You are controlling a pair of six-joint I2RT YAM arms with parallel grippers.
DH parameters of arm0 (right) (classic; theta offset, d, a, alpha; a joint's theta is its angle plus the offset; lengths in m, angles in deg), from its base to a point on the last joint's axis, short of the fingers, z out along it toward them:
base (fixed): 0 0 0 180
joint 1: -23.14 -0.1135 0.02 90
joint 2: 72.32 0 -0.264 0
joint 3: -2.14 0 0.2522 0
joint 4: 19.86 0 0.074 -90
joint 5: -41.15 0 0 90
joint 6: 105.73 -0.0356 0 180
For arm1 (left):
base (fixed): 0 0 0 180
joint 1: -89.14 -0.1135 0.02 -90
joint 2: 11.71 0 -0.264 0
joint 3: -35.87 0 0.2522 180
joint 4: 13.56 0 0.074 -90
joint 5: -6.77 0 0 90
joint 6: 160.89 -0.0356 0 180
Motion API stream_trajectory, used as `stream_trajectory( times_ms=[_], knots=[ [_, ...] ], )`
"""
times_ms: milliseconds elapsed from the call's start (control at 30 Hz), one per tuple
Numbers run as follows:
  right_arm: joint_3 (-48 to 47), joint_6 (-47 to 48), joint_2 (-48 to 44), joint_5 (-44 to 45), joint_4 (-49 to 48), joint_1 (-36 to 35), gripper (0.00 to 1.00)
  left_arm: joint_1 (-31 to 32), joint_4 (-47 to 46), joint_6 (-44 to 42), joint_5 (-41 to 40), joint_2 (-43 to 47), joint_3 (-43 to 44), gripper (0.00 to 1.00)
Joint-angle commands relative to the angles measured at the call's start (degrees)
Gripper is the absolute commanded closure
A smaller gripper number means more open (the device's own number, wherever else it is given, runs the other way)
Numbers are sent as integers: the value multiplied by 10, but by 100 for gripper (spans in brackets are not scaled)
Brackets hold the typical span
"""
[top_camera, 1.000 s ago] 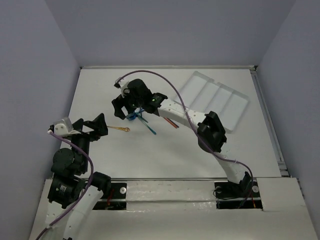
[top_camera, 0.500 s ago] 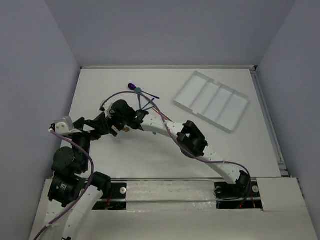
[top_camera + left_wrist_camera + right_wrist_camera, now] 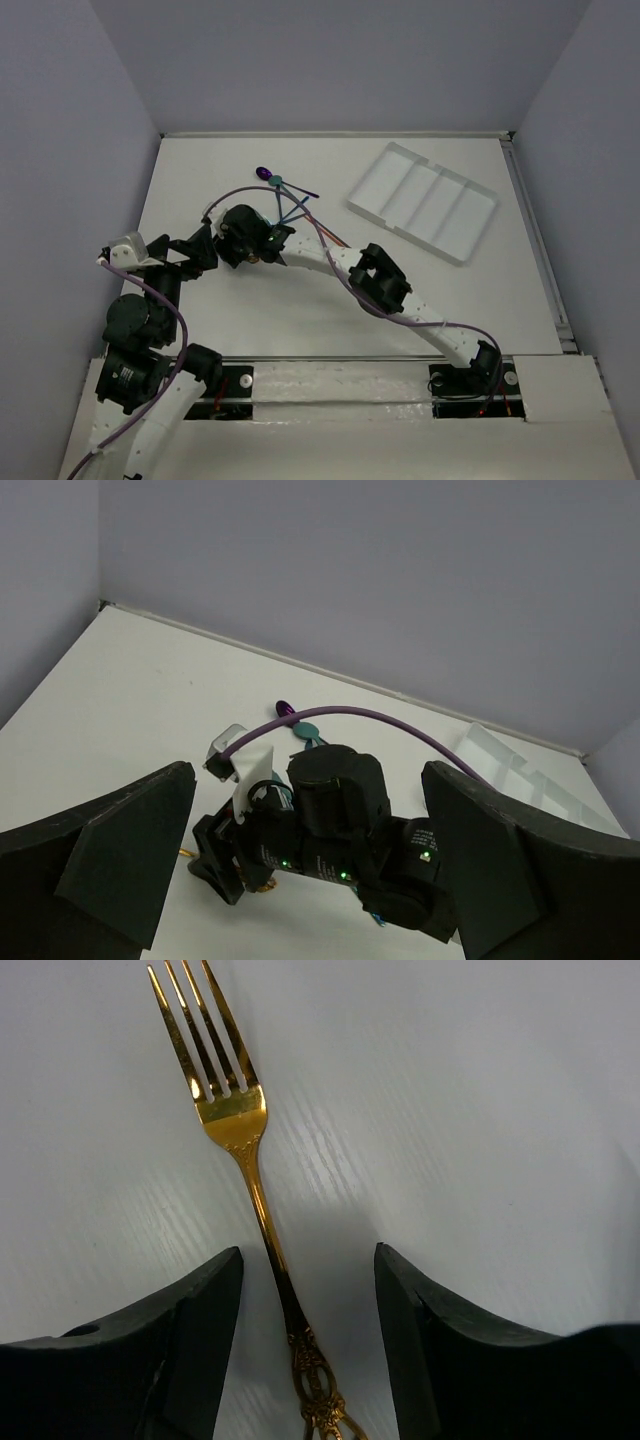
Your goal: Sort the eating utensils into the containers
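White worktop (image 3: 200, 310) stretches away from the two arm bases, boxed in by lavender-grey walls. Closest in, just left of the gold fork (image 3: 232, 1120), the left arm's fingers (image 3: 120, 850) are spread wide and hold nothing. They face the fork from the side, and the black wrist of the right arm (image 3: 380, 285) fills the gap in front of them.

The fork lies flat on the worktop's left half. Its tines point away from the right wrist camera, and its ornate handle end runs back between the right arm's fingers (image 3: 470, 1360). Those fingers are parted, one on each side of the handle, low over the fork and not pinching it. The right arm reaches the fork diagonally from its base at the near right, with a purple cable (image 3: 330, 712) arching over its wrist.

Just right of the fork, a red-orange stick (image 3: 328, 234) shows beside the arm. Beyond the fork lies a loose cluster of utensils (image 3: 283, 197) with thin blue and purple handles crossed. A purple spoon (image 3: 264, 172) and a teal spoon (image 3: 277, 182) sit just beside each other at its far end.

Farther still, well to the right of the fork and near the back wall, the white tray (image 3: 372, 172) sits at an angle, its long compartments side by side.
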Motion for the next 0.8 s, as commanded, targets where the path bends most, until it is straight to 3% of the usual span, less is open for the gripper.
stream_trajectory(
  times_ms=[0, 200, 300, 533, 600, 767],
  knots=[
    [8, -1, 24, -2, -21, -12, 43, 3, -30, 1, 1, -2, -1, 1],
    [61, -8, -2, -16, -60, -12, 64, 3, -32, 1, 5, -3, -4, 1],
    [60, -9, -3, -41, -53, -12, 65, 3, -32, 1, 2, -2, -4, 1],
    [83, -20, -11, -60, -55, -12, 86, 3, -31, 0, -1, 4, -5, 1],
    [97, -24, -21, -60, -70, -18, 98, 3, -32, 1, 0, 4, -5, 1],
    [114, -43, -58, -59, -108, -18, 100, 8, -31, 1, -2, 7, -4, 1]
  ],
)
